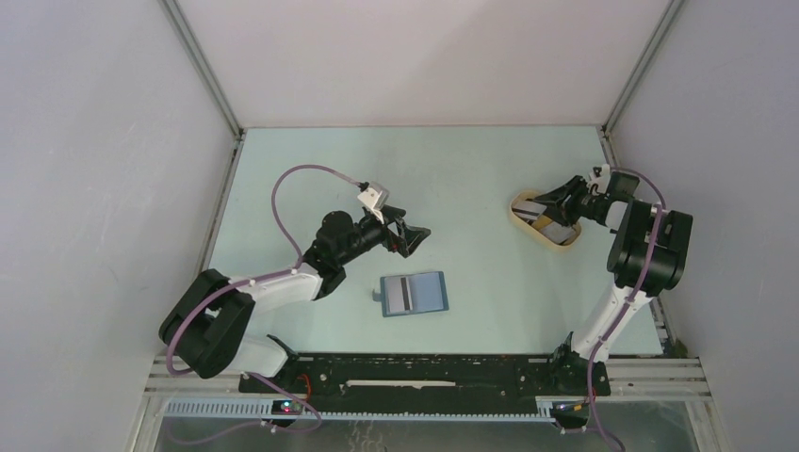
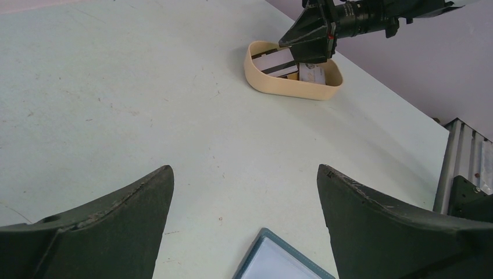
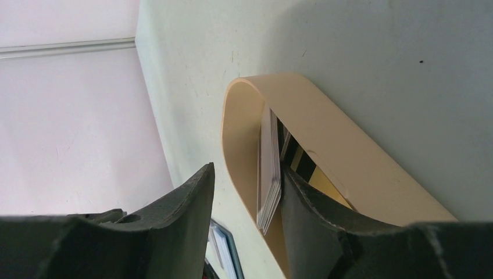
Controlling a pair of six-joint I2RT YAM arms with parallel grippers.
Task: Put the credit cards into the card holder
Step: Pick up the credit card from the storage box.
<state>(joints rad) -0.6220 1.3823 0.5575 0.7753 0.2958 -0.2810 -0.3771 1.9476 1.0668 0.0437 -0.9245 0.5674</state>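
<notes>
The blue card holder (image 1: 413, 294) lies open and flat at the table's middle front, with a dark-striped card (image 1: 400, 294) on its left half. My left gripper (image 1: 415, 235) hovers open just behind it; only the holder's corner (image 2: 279, 261) shows below the fingers (image 2: 134, 221). More credit cards (image 2: 273, 61) sit in the beige tray (image 2: 285, 87). My right gripper (image 3: 247, 168) is open astride the tray's wall (image 3: 349, 157). One finger (image 3: 314, 221) is inside, with a stack of cards (image 3: 268, 168) on edge against it. The other finger (image 3: 186, 215) stays outside, clear of the wall.
The beige oval tray (image 1: 516, 215) stands at the right, about level with my left gripper. White walls enclose the table on three sides. A black rail with both arm bases runs along the near edge (image 1: 424, 372).
</notes>
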